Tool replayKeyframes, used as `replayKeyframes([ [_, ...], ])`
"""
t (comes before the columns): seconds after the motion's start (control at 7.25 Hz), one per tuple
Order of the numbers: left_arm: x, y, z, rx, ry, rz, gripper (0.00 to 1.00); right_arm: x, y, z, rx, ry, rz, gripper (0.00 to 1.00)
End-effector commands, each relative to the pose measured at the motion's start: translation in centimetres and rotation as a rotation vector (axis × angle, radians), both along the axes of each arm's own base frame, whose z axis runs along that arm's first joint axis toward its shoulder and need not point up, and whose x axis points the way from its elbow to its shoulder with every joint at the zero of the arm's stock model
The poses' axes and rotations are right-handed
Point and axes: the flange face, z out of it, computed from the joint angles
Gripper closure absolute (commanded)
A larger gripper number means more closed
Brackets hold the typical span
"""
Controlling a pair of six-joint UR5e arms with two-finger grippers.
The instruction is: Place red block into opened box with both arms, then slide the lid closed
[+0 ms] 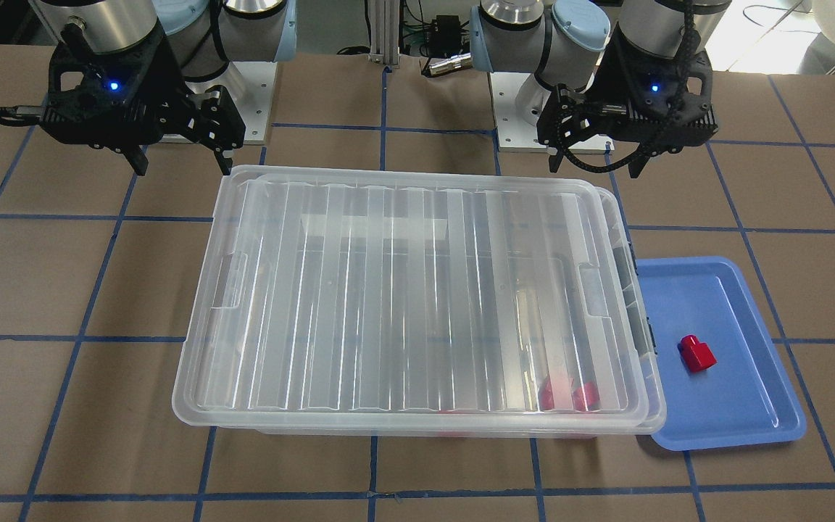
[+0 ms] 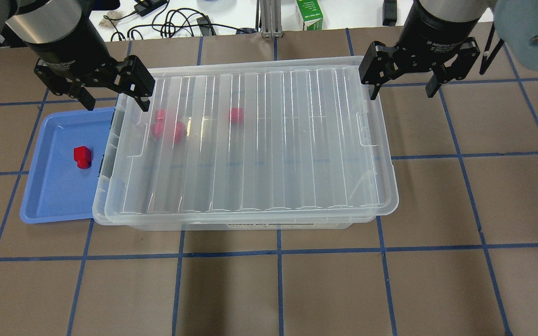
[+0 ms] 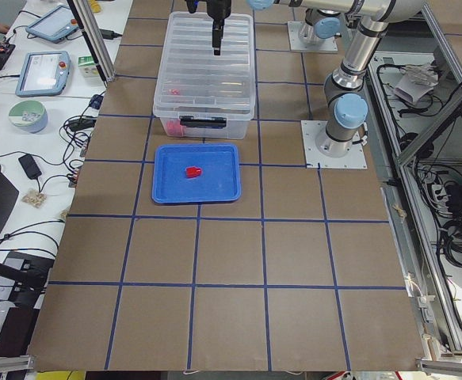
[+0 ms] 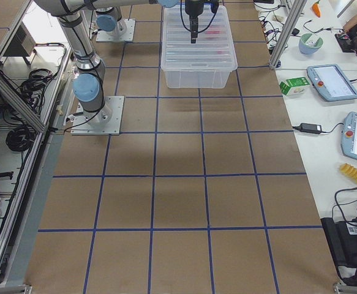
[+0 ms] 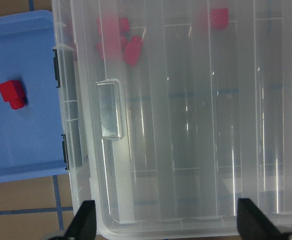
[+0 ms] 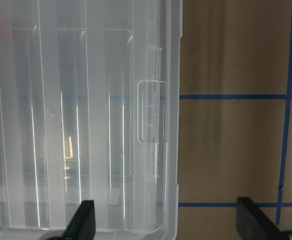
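Note:
A red block [image 1: 697, 354] [image 2: 82, 156] [image 5: 11, 93] lies on a blue tray [image 1: 736, 406] [image 2: 54, 196]. The clear box [image 1: 417, 433] [image 2: 250, 224] stands beside the tray, its grey latch facing it. The ribbed lid [image 1: 417, 290] [image 2: 259, 140] rests on the box and covers nearly all of it, shifted slightly away from the tray end. Several red blocks [image 2: 168, 128] [image 5: 120, 42] show through the lid. My left gripper [image 2: 116, 103] [image 1: 595, 167] hovers open over the box's tray-end corner. My right gripper [image 2: 402, 92] [image 1: 183, 168] hovers open by the opposite corner. Neither holds anything.
The arms' base plates [image 1: 533, 123] sit on the brown gridded table behind the box. Cables and a green carton [image 2: 310, 14] lie past the table's far edge. Tablets [image 4: 331, 79] and a person's hand are at the side bench.

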Motion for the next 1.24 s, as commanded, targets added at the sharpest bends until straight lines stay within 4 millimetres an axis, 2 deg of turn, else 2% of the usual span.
replayKeyframes([
  [0.0,0.0,0.0,-0.1,0.002,0.0,-0.001,0.0,0.0,0.0,0.0,0.0,0.0,0.001,0.0],
  [0.41,0.3,0.0,0.0,0.001,-0.002,-0.013,0.0,0.0,-0.2,0.2,-0.011,-0.001,0.001,0.0],
  [0.55,2.1,-1.4,-0.2,-0.002,0.011,-0.009,0.0,0.2,0.0,-0.3,0.006,0.003,-0.009,0.0],
  [0.69,5.3,-2.4,-1.8,0.032,0.021,-0.008,0.0,0.4,-0.1,-1.6,0.004,-0.006,-0.01,0.0],
  [0.83,11.5,-4.5,-3.2,0.032,0.025,-0.014,0.0,0.5,-2.6,-4.9,-0.024,-0.002,-0.01,0.01],
  [0.97,18.1,-5.6,-5.2,0.05,0.038,0.0,0.0,0.4,-5.4,-9.9,0.032,0.018,0.005,0.02],
  [1.1,22.2,-6.8,-8.1,0.053,0.13,0.009,0.0,0.2,-6.7,-12.2,0.056,0.035,0.005,0.01],
])
